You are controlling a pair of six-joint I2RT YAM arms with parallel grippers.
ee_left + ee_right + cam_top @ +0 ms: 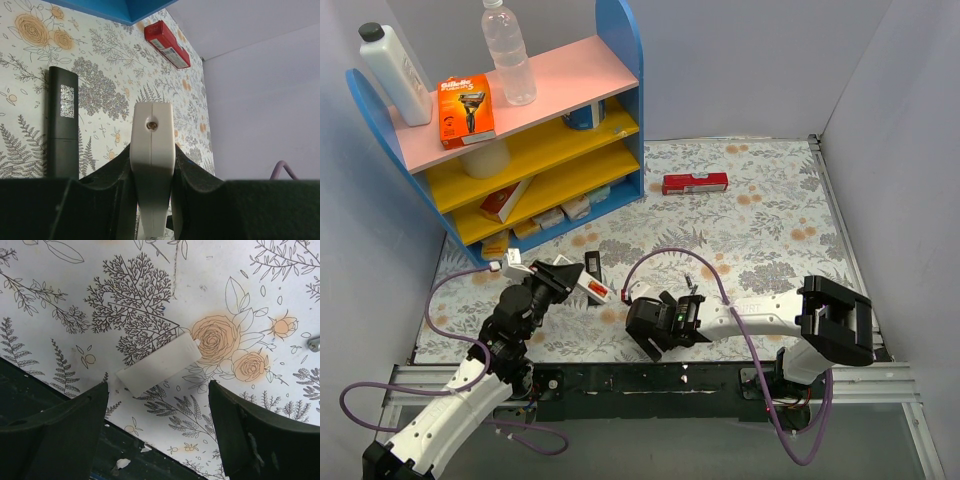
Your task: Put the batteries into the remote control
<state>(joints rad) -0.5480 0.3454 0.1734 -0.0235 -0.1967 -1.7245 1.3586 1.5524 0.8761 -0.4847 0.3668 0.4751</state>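
Observation:
My left gripper [568,278] [151,150] is shut on a white remote [588,286] [151,135]. It holds the remote by its sides, the far end pointing away over the mat. A red patch shows on the remote in the top view. My right gripper [648,340] [157,390] is open and empty, low over the mat near the front edge. A white flat battery cover [159,364] lies on the mat just beyond its fingertips. I see no batteries clearly; a small metallic end [315,344] pokes in at the right edge of the right wrist view.
A black remote [592,266] [62,125] lies on the mat below the white one. A red box [695,183] [167,44] lies further back. A blue shelf unit [620,60] with bottles and boxes stands at the back left. Grey walls enclose the floral mat.

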